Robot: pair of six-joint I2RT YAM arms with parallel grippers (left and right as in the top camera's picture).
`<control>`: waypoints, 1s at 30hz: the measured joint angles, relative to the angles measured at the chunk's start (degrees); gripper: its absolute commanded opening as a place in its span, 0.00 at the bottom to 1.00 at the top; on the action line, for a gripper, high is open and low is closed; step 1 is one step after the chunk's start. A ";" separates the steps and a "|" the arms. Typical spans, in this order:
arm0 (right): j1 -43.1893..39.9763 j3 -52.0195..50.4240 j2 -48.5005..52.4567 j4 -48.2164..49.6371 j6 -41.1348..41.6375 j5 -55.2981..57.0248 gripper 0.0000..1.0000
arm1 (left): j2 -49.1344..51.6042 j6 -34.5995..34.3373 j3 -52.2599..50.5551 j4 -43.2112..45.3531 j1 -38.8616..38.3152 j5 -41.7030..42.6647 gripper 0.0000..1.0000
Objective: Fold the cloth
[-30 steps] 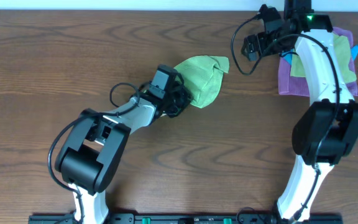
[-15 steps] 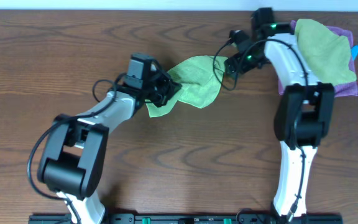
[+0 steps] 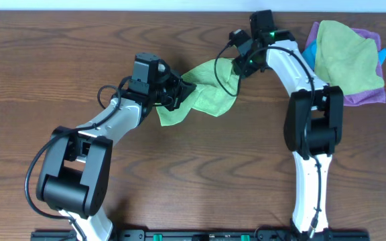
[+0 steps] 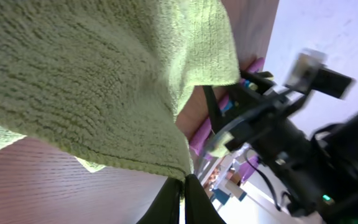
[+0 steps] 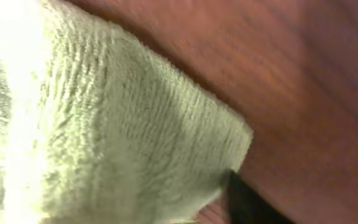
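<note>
The cloth (image 3: 210, 97) lay rumpled on the table (image 3: 179, 174), centre-far, between the 2 grippers. The left gripper (image 3: 182, 92) was clenched on its left edge. The right gripper (image 3: 236, 63) sat at its far-right corner; it was closing but not yet grasping the cloth.

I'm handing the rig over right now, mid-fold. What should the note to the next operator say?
Left gripper: shut on the left edge of the cloth; the left wrist view shows the pinch.
Right gripper: at the cloth's upper right corner. Its wrist view shows cloth against one finger; it is partly open and still closing.
The cloth: bunched and uneven, spanning between the two grippers over the table.
The yellow-green cloth lies on the purple cloth at the far right, apart from both grippers.
Done: no neat fold shows.
Left: confirm the right grip, spread the cloth, then fold it.
</note>
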 measured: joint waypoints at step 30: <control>1.79 0.24 -15.76 -6.64 3.15 6.38 0.01 | -6.12 -2.78 -0.02 1.81 9.33 6.23 0.06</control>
